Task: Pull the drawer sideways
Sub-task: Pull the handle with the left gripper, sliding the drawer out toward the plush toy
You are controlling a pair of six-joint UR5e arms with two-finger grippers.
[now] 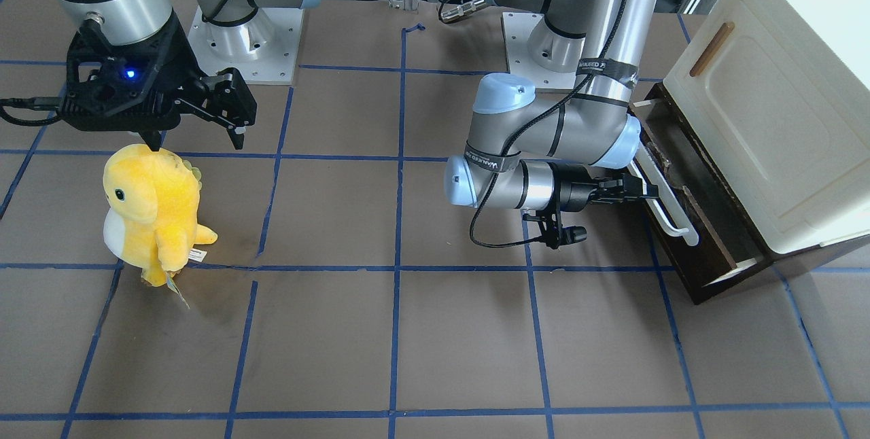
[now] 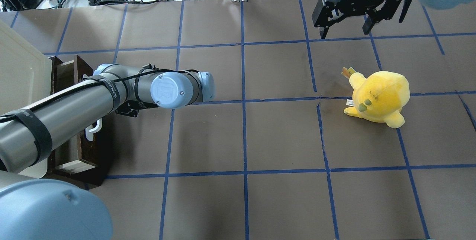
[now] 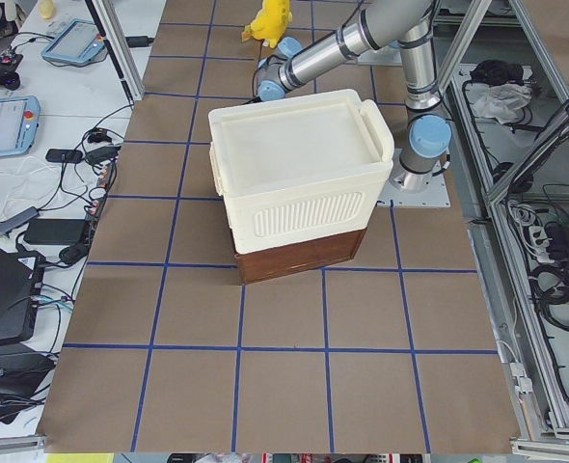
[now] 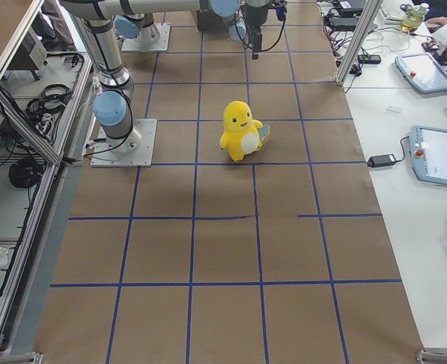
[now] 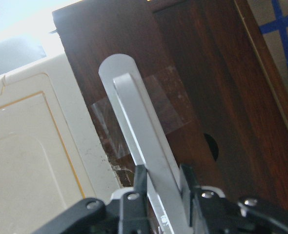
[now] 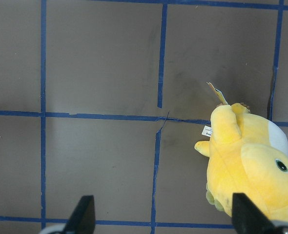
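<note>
The dark brown drawer [image 1: 707, 221] stands partly pulled out from under the cream-white cabinet [image 1: 768, 106] at the table's end on my left. Its long white bar handle [image 1: 669, 202] runs along the drawer front [image 5: 207, 87]. My left gripper [image 1: 646, 193] is shut on that handle; in the left wrist view [image 5: 162, 187] the two black fingers [image 5: 140, 181] clamp the white bar [image 5: 134, 112]. From overhead my left arm hides the gripper; the drawer [image 2: 74, 151] and one end of the handle [image 2: 93, 130] show. My right gripper [image 1: 197, 133] is open and empty, far from the drawer.
A yellow plush toy [image 1: 153, 201] stands on the table just under my right gripper [image 6: 163, 219], also in the overhead view [image 2: 379, 97]. The cabinet door carries a small brown wooden handle [image 1: 711, 49]. Blue tape lines grid the brown table.
</note>
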